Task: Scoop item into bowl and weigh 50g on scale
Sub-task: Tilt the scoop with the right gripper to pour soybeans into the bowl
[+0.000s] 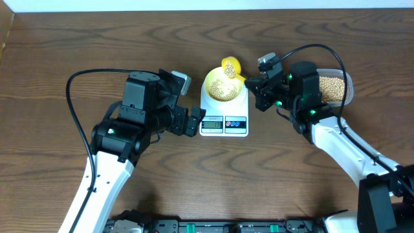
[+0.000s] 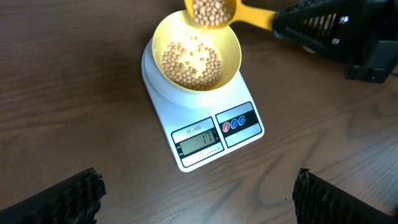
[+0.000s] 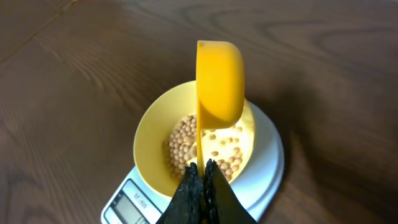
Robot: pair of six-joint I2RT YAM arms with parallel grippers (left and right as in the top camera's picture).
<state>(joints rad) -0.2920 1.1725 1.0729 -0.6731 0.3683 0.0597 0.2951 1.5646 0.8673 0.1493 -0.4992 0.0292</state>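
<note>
Overhead view: a white scale (image 1: 224, 113) sits midway across the wooden table (image 1: 52, 39), nearer its far edge than its near one. It carries a pale yellow bowl (image 1: 223, 86) with a shallow layer of beans (image 1: 224, 90) inside. The right gripper (image 1: 255, 87) is clamped on the handle of a bright yellow scoop (image 1: 231, 66). The scoop is loaded with beans and is held over the bowl's far rim. A clear plastic tub (image 1: 336, 87) of beans lies behind that arm, toward the far right corner. The left gripper (image 1: 193, 122) hangs just beside the scale's left edge, holding nothing.

Left wrist view: the fingers (image 2: 62, 199) stand wide apart at the bottom corners, with the scale (image 2: 211, 134) between them and further off. Its display appears to read 17. Beans (image 2: 189, 62) cover part of the floor of the bowl (image 2: 196, 59), with the filled scoop (image 2: 211, 12) above it.

Right wrist view: the black fingers (image 3: 189, 193) pinch the handle of the scoop (image 3: 219, 81) over the bowl (image 3: 152, 134).
</note>
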